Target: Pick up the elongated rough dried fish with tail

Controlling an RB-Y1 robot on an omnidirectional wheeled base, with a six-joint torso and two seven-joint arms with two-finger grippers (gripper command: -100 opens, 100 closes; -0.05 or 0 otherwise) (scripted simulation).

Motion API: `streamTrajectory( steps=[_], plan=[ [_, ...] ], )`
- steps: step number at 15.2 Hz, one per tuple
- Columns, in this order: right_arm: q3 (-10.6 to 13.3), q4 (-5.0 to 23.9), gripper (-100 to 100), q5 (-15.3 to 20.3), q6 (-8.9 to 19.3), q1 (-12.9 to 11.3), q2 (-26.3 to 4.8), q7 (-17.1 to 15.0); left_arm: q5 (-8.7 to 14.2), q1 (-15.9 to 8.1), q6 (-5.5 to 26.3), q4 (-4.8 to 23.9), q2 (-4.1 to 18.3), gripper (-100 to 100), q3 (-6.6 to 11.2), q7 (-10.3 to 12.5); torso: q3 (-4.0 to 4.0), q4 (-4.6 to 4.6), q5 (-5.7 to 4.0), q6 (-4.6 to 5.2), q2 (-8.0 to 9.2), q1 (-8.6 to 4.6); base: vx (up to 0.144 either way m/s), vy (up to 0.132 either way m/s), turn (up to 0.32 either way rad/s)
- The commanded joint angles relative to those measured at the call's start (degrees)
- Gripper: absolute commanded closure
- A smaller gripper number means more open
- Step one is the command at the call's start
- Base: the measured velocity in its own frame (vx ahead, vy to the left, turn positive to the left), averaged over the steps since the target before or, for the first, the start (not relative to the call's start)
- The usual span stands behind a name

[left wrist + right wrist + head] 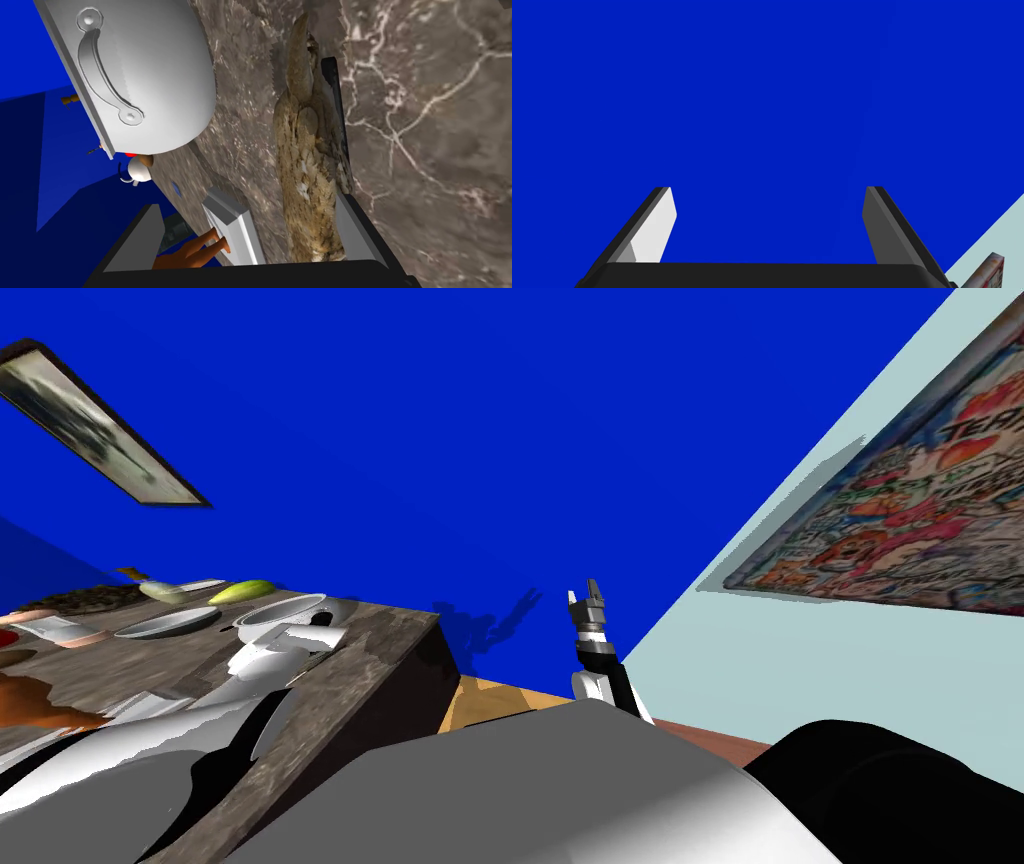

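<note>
1. Head view: a brown marbled tabletop (380, 638) stretches along my left side. It carries a grey plate (165, 623), a white bowl (280, 610) and a green oblong thing (240, 590). My left arm reaches over its near part. The right tool (588, 600) stands raised off the tabletop's corner, well apart from everything on it.
2. Left wrist view: the dried fish (305, 165), brown and rough, lies lengthwise along the tabletop (425, 125) with a dark shadow beside it. Its thick body sits between the fingers of the left tool (280, 196), and its narrow end points away from the tool. The fingers are apart and astride the fish. One touches its side, and the other stands well away from it with a wide gap between. A big white pot (150, 75) with a curved handle stands near the fish.
3. Right wrist view: the fingers of the right tool (768, 190) stand wide apart.
</note>
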Motion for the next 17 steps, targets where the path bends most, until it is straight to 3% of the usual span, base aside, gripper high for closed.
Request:
streamTrajectory(
  steps=[1, 3, 11, 17],
  plan=[
    [0.0, 0.0, 0, 0.0, 0.0, 0.0, 0.0, 0.0, -0.3, -1.9, 2.5, 2.9, 0.7, -100, 0.30, 2.1, 0.00, 0.00, 0.00, 0.00, 0.00, 0.00, -0.007, 0.031, -0.168],
    [0.0, 0.0, 0, 0.0, 0.0, 0.0, 0.0, 0.0, -0.3, -1.9, 2.5, 3.9, 0.7, -100, 0.30, 2.1, -0.01, 0.00, 0.00, 0.00, -0.01, 0.02, -0.003, 0.028, -0.095],
    [0.0, 0.0, 0, 0.0, 0.0, 0.0, 0.0, 0.0, -0.5, -5.9, 7.9, 13.6, 2.1, -100, 1.26, 6.8, -0.04, -0.02, 0.03, -0.01, -0.07, 0.12, 0.003, 0.044, -0.145],
    [0.0, 0.0, 0, 0.0, 0.0, 0.0, 0.0, 0.0, -0.4, -6.1, 8.9, 15.7, 1.8, -100, 1.49, 7.7, -0.06, -0.03, 0.04, -0.04, -0.09, 0.12, 0.009, 0.054, -0.052]
  ],
)
